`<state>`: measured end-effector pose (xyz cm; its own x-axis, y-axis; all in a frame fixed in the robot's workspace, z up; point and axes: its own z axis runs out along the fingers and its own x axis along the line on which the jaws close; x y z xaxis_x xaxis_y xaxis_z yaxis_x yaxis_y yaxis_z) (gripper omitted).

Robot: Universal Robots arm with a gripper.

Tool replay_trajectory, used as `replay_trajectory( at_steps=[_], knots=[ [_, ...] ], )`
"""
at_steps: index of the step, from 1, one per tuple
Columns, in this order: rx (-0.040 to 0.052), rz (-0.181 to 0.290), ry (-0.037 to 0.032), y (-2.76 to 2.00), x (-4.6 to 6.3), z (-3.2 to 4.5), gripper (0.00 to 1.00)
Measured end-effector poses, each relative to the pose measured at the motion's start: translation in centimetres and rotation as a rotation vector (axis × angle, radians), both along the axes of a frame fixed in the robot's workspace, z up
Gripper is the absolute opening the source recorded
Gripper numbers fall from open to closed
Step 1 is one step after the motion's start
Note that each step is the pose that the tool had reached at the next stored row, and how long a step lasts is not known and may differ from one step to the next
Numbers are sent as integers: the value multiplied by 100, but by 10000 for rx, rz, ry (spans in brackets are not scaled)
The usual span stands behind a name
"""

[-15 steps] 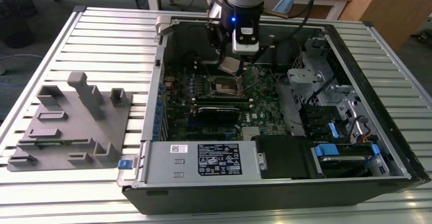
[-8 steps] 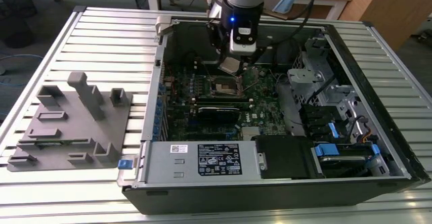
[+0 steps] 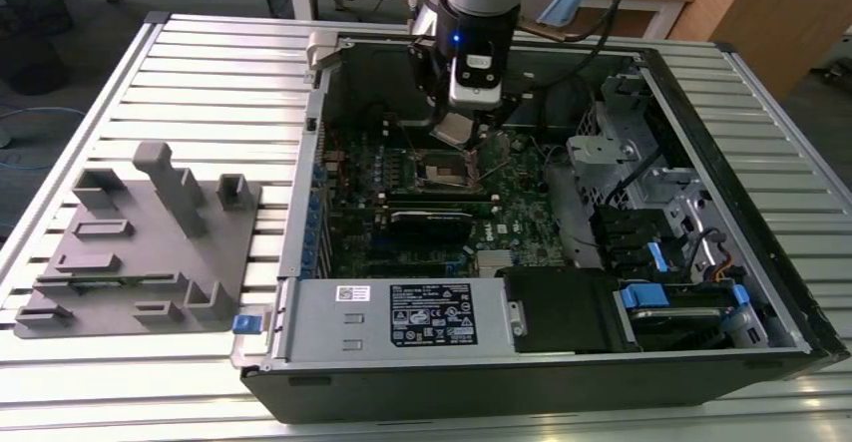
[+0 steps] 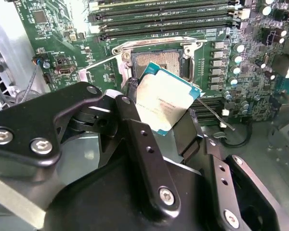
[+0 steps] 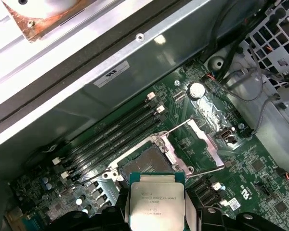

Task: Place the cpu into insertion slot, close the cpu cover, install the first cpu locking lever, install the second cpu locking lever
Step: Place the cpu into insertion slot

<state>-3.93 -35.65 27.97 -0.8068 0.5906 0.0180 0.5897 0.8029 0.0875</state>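
Observation:
My gripper (image 3: 454, 123) hangs inside the open computer case, shut on the cpu (image 3: 453, 131), a small silvery square held tilted by its edges. In both wrist views the cpu (image 4: 164, 98) (image 5: 156, 202) sits between the black fingers (image 4: 135, 125), just above and to one side of the insertion slot (image 4: 159, 58) (image 5: 144, 163) (image 3: 446, 170). The slot's dark centre is bare. The cpu cover (image 5: 204, 142) is swung open beside the slot. Thin wire locking levers (image 5: 179, 126) (image 4: 102, 62) stand released off the socket's sides.
The case (image 3: 306, 163) lies open on a slatted metal table. Memory slots (image 5: 115, 130) run along one side of the socket, and a black card (image 3: 429, 224) lies near it. A labelled power supply (image 3: 426, 314) and drive bays with blue tabs (image 3: 652, 262) fill the near end. A grey fixture block (image 3: 134, 242) sits at the exterior view's left.

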Motion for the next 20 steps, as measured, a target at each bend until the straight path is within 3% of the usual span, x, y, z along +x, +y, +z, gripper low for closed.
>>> replay_trajectory(
  at_steps=[20],
  knots=[
    [0, -1153, 0, 0, -3, -25, 54]
  ],
)
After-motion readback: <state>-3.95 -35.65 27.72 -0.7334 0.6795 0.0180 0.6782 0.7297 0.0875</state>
